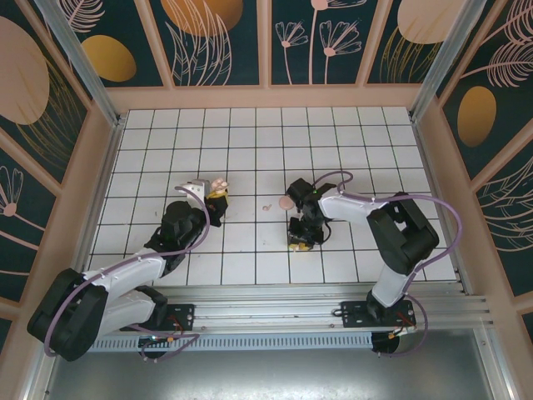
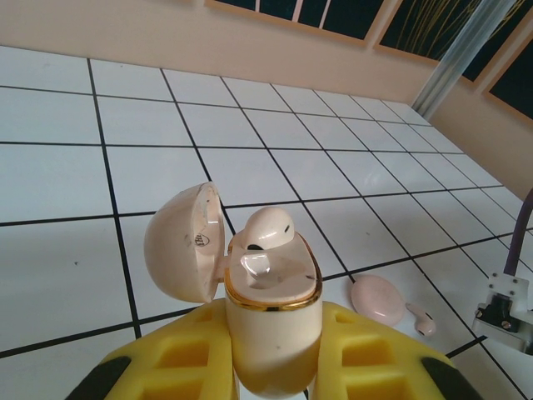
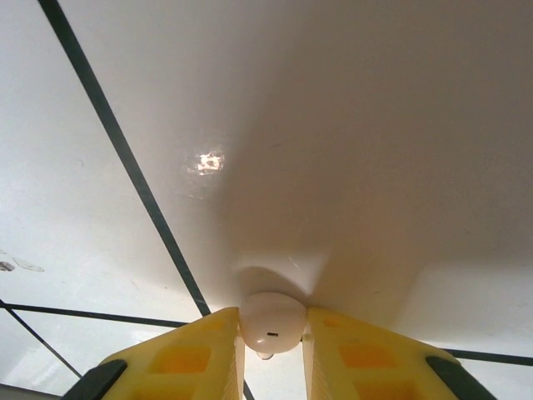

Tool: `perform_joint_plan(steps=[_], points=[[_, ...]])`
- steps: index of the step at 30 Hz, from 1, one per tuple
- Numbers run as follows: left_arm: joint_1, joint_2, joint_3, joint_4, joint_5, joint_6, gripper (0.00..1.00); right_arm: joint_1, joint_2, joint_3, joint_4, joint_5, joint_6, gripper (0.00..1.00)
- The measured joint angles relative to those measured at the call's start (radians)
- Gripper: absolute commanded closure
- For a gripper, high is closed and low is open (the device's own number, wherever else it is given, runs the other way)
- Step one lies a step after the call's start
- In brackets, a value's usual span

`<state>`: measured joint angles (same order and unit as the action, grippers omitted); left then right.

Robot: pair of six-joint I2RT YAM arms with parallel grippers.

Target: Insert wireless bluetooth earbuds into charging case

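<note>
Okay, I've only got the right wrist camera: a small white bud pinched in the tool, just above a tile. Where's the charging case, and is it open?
Observer: The left tool grips the charging case, with its lid swung open.
Operator: Anything inside it?
Observer: One earbud sits in it.
Operator: Anything loose nearby?
Observer: A pink oval piece lies to the case's right, with a tiny pale piece beside it.

You see an earbud at 6 o'clock. The pads (image 3: 191, 360) half-hide this pale round piece (image 3: 271, 321).
</note>
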<state>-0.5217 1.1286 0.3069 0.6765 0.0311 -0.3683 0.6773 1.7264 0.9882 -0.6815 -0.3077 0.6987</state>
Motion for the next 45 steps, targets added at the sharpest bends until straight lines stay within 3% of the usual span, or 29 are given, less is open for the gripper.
perform_joint_plan(steps=[6,12,25,33,45], points=[[0.0,0.027,0.0,0.028,0.069,0.026,0.87,0.005,-0.072,-0.039,0.098,0.073,0.01,0.78],[-0.006,0.092,0.001,0.083,0.167,0.08,0.88,0.005,-0.239,-0.105,0.205,0.121,0.01,0.78],[-0.11,0.312,0.128,0.197,0.362,0.267,0.89,0.066,-0.562,-0.148,0.448,0.221,-0.13,0.79],[-0.123,0.327,0.173,0.233,0.422,0.395,0.89,0.137,-0.622,-0.149,0.532,0.274,-0.213,0.79],[-0.134,0.327,0.204,0.232,0.433,0.51,0.89,0.182,-0.573,-0.128,0.607,0.285,-0.269,0.79]])
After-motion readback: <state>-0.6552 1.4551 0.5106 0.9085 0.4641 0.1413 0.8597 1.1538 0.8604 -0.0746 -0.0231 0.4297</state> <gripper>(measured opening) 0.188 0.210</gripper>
